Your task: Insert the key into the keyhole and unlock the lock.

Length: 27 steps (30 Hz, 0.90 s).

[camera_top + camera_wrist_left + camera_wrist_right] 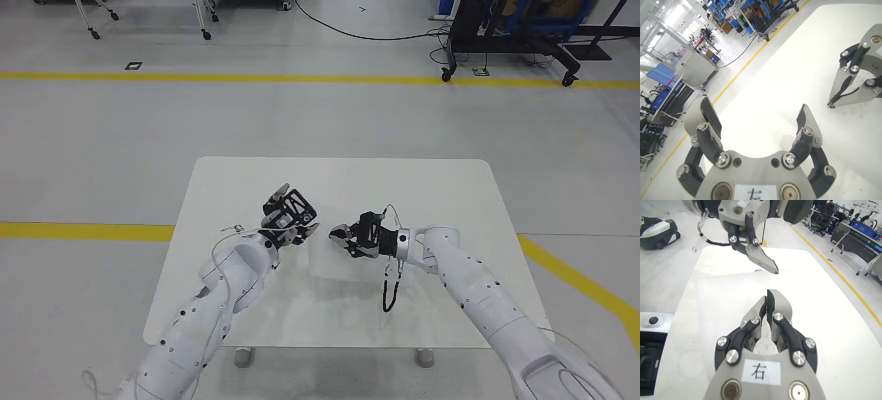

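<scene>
My left gripper (299,209) hangs open over the middle of the white table (430,190), and its ribbed pads (710,113) have nothing between them. My right gripper (337,236) is shut just to its right, tip well above the table, with nothing visible between its pads (769,303). The two grippers face each other, a short gap apart. The left wrist view shows the right gripper (831,105) off to one side, and the right wrist view shows the left gripper (772,267) ahead. A small connector sits on the left arm's own cable. I see no lock.
A black cable (388,288) loops down from the right forearm. The table's front edge (330,346) runs near both arms. Yellow floor lines (300,77) and wheeled racks (520,40) lie beyond the table.
</scene>
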Each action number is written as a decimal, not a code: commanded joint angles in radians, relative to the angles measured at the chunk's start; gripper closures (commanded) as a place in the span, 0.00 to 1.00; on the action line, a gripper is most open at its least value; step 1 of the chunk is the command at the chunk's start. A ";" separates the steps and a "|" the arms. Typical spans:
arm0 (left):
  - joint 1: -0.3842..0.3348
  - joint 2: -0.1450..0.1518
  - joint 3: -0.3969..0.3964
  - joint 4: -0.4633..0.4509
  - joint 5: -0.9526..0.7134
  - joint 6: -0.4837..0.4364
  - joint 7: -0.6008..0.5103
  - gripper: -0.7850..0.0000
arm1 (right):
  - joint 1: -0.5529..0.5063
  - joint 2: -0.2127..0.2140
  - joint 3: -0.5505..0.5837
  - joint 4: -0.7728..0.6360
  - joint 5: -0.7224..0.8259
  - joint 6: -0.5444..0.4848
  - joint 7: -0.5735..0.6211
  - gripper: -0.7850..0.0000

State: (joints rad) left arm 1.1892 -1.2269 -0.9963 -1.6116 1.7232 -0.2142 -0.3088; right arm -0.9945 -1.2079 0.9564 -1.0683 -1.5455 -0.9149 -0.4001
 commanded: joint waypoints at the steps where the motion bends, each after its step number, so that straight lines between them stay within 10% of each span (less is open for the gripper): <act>1: -0.023 -0.007 0.028 0.037 0.023 0.004 -0.005 0.00 | 0.000 0.000 0.000 0.000 0.000 0.000 0.000 1.00; 15: -0.093 -0.035 0.092 0.206 0.119 0.037 0.047 0.00 | 0.000 0.000 0.000 0.000 0.000 0.000 0.000 1.00; 27: 0.096 0.005 -0.295 0.015 -0.367 0.014 0.265 0.00 | 0.000 0.000 0.000 0.000 0.000 0.000 0.000 1.00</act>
State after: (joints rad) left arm 1.2529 -1.2270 -1.2477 -1.5701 1.4052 -0.1807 -0.0703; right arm -0.9945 -1.2079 0.9564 -1.0683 -1.5455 -0.9149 -0.4001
